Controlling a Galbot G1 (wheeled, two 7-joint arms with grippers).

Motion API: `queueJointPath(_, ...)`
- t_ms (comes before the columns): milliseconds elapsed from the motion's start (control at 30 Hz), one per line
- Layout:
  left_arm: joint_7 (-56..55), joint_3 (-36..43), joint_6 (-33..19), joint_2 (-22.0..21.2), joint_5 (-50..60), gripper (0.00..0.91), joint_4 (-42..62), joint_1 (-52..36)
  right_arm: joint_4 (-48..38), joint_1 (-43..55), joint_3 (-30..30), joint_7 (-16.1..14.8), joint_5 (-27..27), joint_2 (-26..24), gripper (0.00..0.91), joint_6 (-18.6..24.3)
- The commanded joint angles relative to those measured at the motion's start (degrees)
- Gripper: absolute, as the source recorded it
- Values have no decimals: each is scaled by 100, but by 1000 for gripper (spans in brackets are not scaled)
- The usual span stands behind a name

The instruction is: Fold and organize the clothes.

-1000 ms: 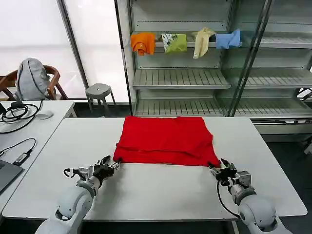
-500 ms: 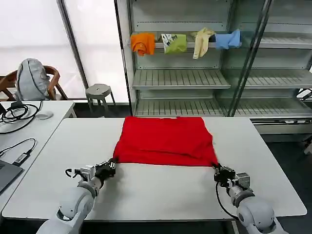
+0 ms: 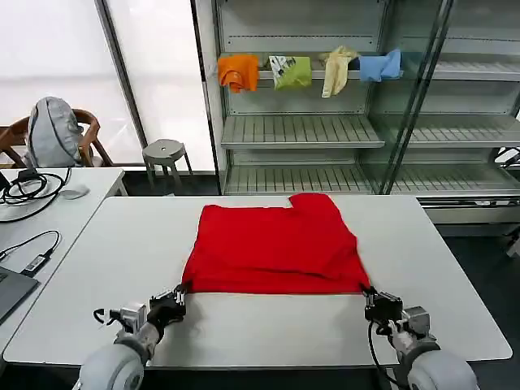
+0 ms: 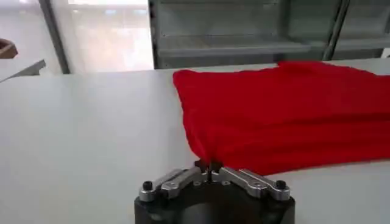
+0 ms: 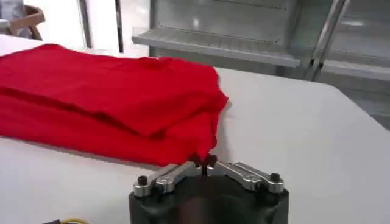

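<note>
Fingertips of the left gripper [image 4: 208,164] and right gripper [image 5: 204,161] each pinch a near corner of the red T-shirt [image 3: 275,245], lying mid-table [image 3: 455,244] partly folded. Pulling both corners evenly and low should keep the near edge straight and wrinkle-free.

The bright red T-shirt [image 3: 275,249] lies folded double on the white table, its far edge rumpled.
</note>
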Motion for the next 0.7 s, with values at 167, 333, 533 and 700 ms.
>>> queueJointPath(167,21,-1039,-241,-44,220,20,-1278,2186,771,-1759,453,-336,-619,136,0,849)
queueJointPath(333,-9,-918,-340,-109,296,20,-1377,2518,907,-1840,338,-308,-835,233,0,1087)
queueJointPath(533,-123,-1019,-403,-112,397,907,-1496,2578,962,-1996,400,-237,-887,198,907,1076)
queueJointPath(700,-100,-1123,-245,-59,391,907,-1712,2566,1094,-2098,413,-241,-941,205,907,902)
